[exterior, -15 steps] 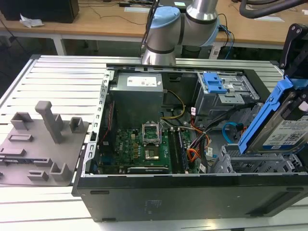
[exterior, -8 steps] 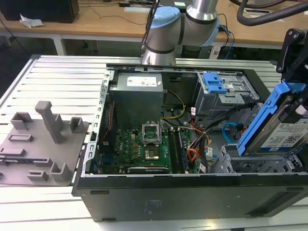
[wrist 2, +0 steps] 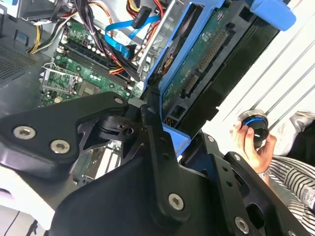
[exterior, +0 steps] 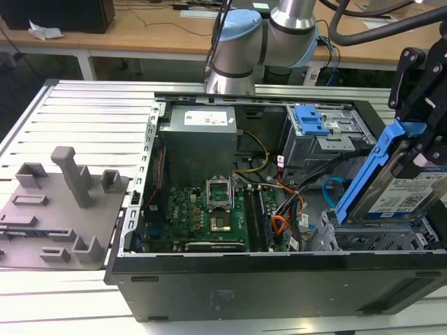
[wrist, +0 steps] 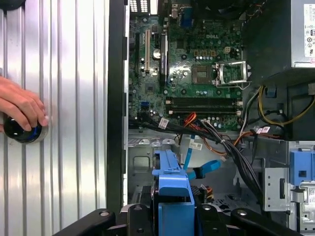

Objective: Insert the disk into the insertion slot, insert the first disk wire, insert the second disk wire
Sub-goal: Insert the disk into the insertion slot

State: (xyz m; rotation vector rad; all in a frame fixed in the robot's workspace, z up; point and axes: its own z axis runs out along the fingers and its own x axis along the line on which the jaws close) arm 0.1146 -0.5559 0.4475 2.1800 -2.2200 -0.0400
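My gripper (exterior: 419, 143) is shut on the disk (exterior: 413, 194), a silver-grey drive with a white label in a bright blue carrier (exterior: 369, 174). The disk hangs tilted just above the insertion slot (exterior: 370, 241), a low perforated silver cage at the case corner on the exterior view's right. In the second wrist view the disk's green underside (wrist 2: 197, 69) sits between the black fingers (wrist 2: 152, 128). The second disk wire (exterior: 333, 188), a flat light-blue cable, loops beside the cage, its plug end free (wrist: 205, 167). Which wire is the first disk wire I cannot tell.
An orange-red-black wire bundle (exterior: 280, 225) lies between the motherboard (exterior: 202, 213) and the cage. Behind stands a taller grey bay with a blue latch (exterior: 312, 122). A grey fixture plate (exterior: 59, 209) lies at the exterior view's left. A hand (wrist: 19, 105) rests on a knob outside the case.
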